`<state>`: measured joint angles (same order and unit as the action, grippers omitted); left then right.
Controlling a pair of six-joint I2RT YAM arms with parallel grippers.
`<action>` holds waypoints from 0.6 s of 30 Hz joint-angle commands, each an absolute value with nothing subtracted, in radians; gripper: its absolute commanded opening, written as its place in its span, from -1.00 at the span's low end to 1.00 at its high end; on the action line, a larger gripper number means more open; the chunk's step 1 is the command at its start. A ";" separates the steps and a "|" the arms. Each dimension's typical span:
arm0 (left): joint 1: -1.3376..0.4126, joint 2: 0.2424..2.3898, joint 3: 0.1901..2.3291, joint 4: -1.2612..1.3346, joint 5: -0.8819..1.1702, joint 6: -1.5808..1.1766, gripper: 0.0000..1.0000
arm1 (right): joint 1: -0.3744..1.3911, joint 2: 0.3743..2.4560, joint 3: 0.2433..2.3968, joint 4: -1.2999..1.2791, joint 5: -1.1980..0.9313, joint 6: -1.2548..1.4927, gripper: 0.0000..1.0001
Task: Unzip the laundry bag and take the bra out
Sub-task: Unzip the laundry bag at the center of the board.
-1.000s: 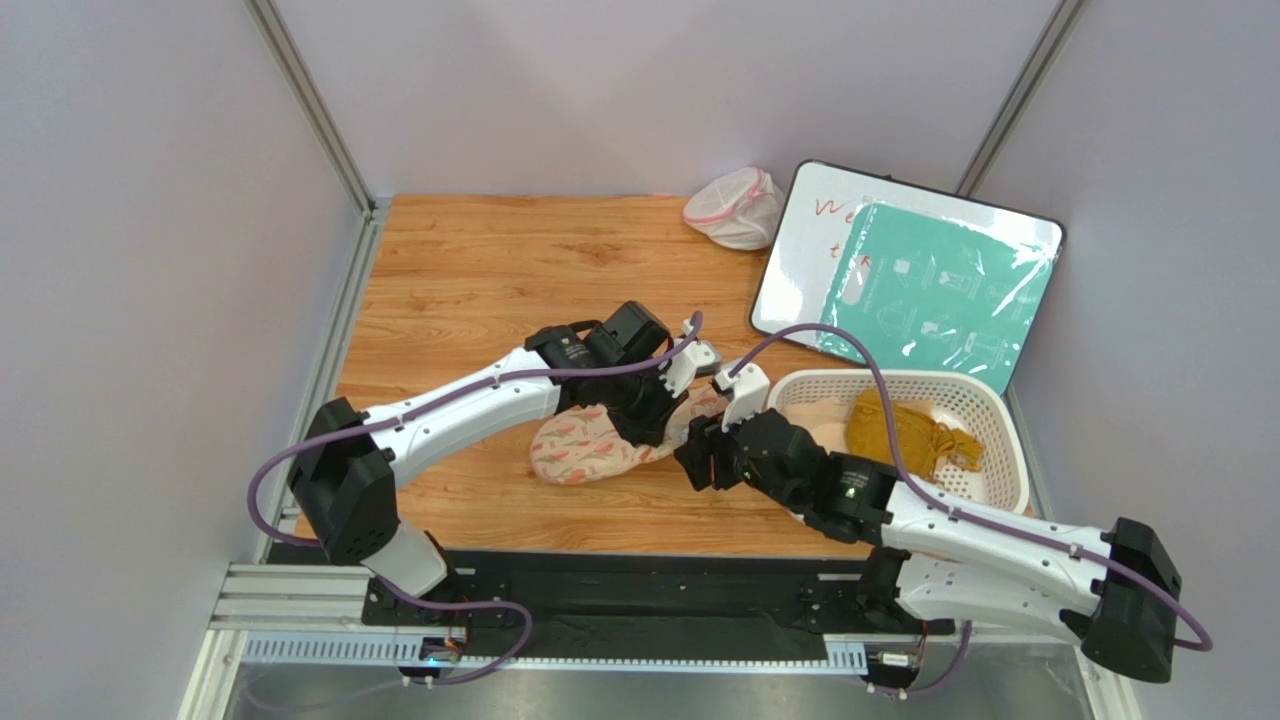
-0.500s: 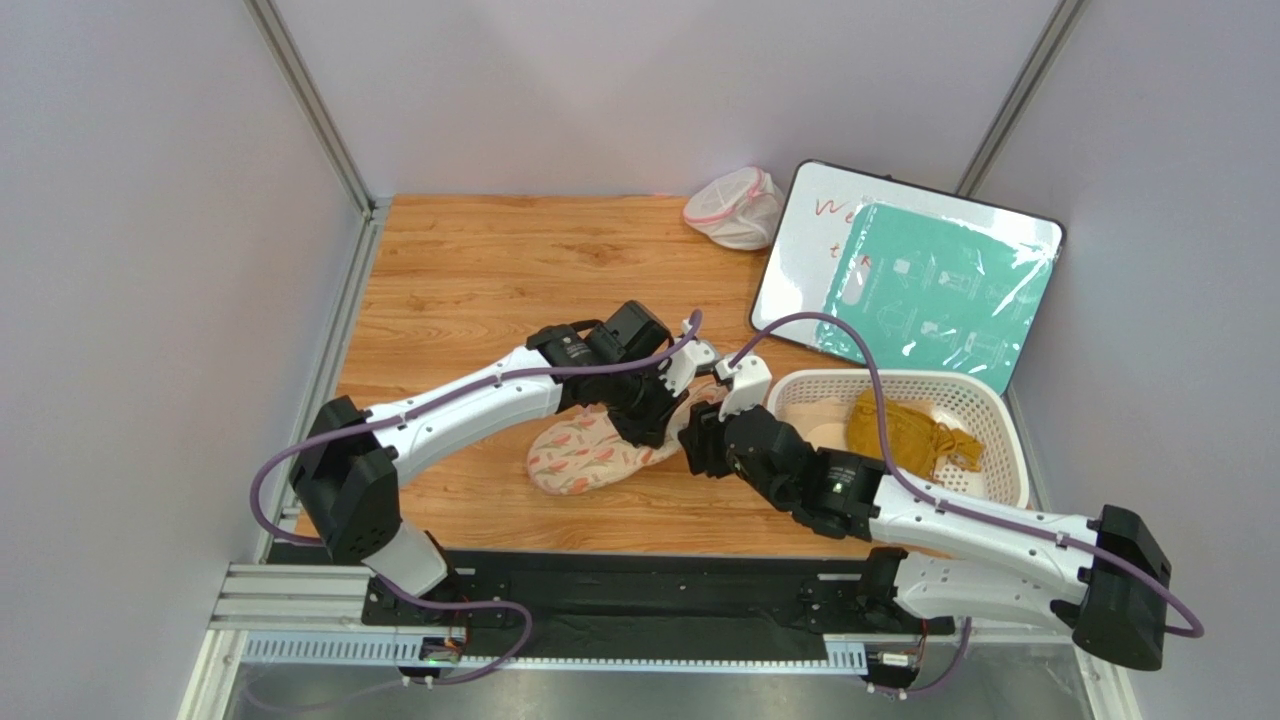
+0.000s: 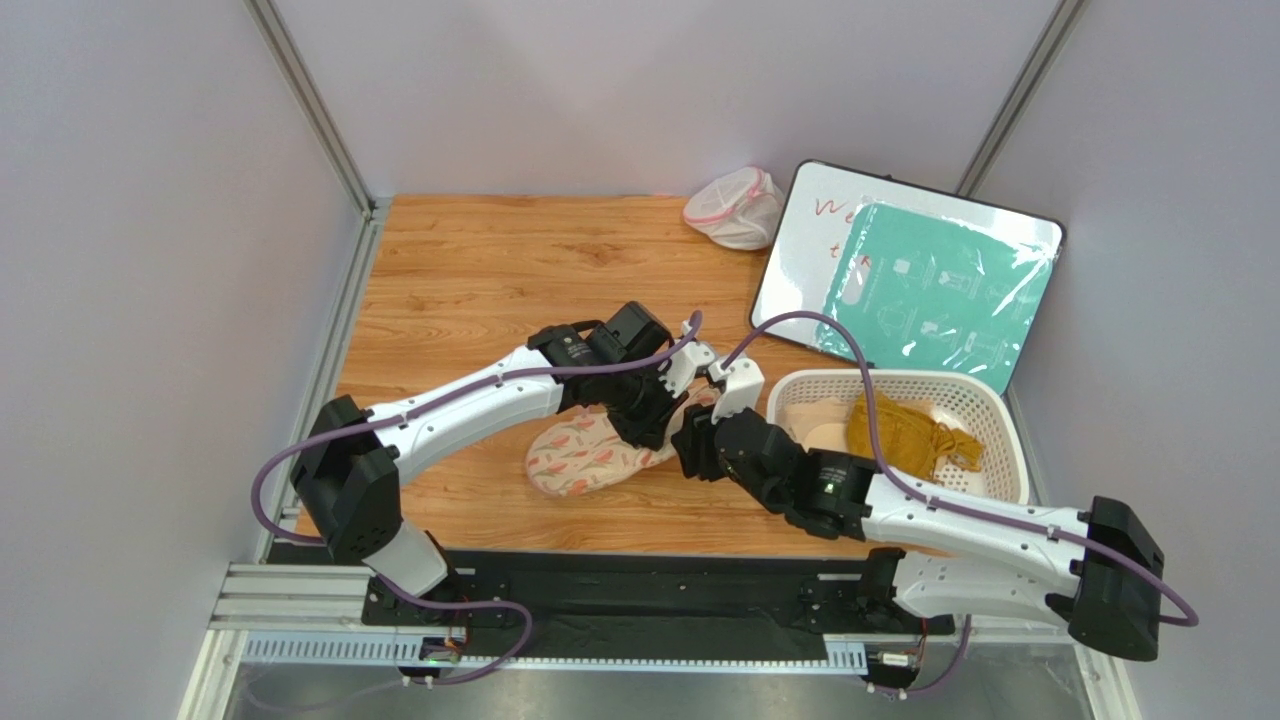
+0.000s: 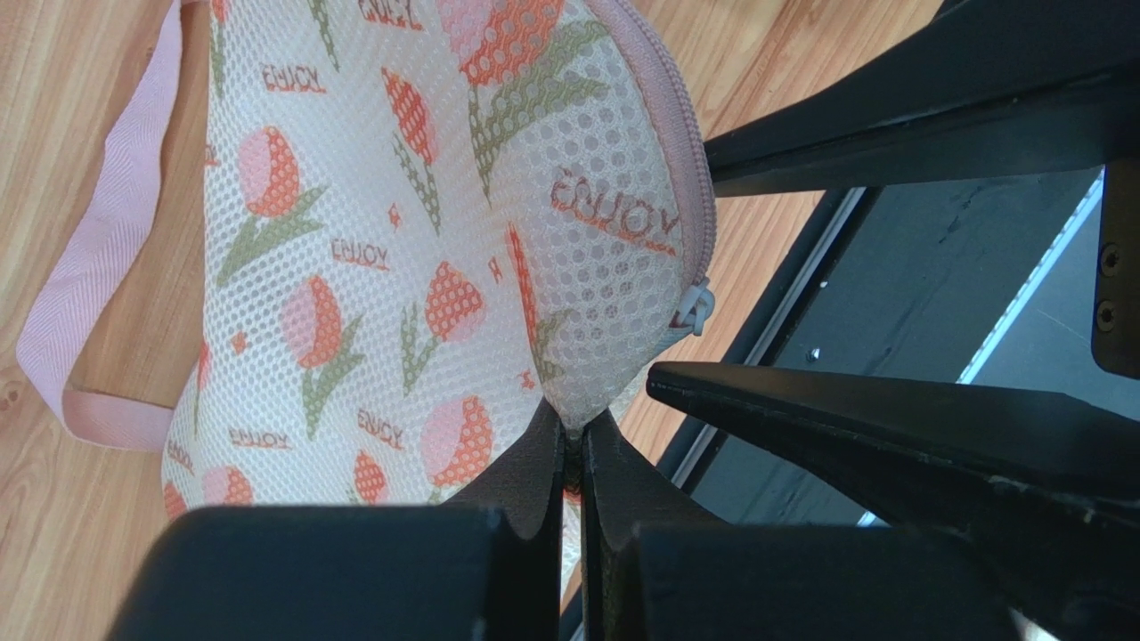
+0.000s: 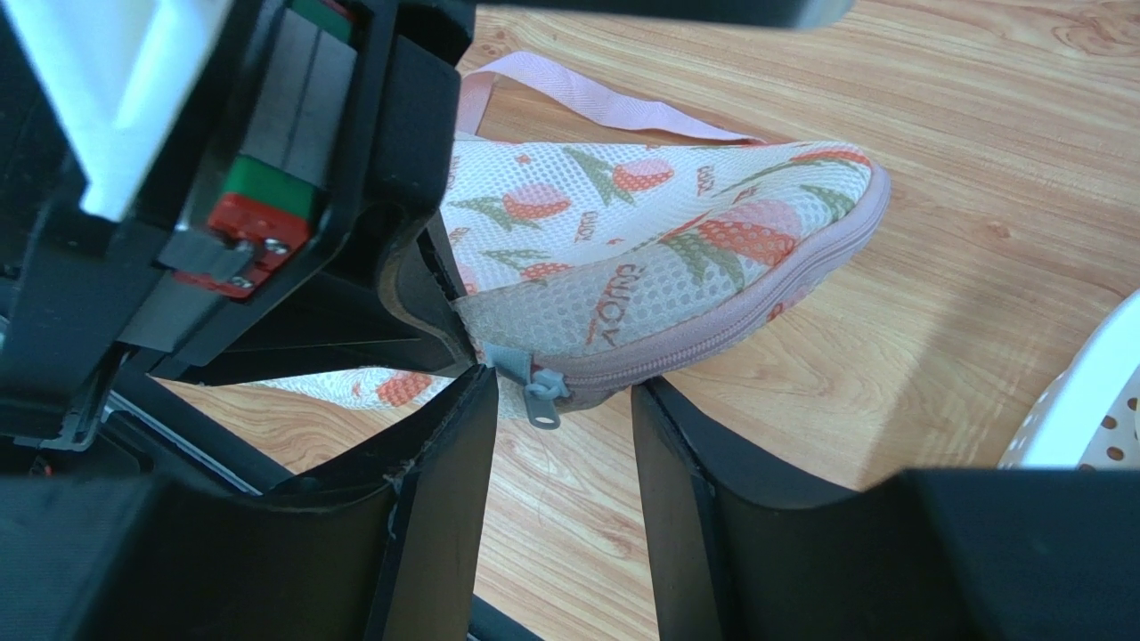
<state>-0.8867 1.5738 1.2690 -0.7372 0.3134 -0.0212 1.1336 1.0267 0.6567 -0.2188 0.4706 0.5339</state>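
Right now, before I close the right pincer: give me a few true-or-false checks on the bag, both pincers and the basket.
1. The left pincer is shut on the edge of the laundry bag. True.
2. The right pincer has clamped the zipper pull. False: its jaws stand open, one on each side of the pull.
3. The zipper is closed along the edge in view. True.
4. The basket is empty. False: a mustard cloth lies in it.
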 commanded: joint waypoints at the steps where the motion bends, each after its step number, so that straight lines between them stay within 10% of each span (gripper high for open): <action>1: -0.888 1.574 1.312 -0.723 0.356 -0.038 -1.00 | 1.152 1.040 0.709 -0.170 0.508 0.566 -0.07; 18: -0.888 1.571 1.310 -0.726 0.353 -0.035 -1.00 | 1.152 1.063 0.738 -0.242 0.610 0.601 -0.58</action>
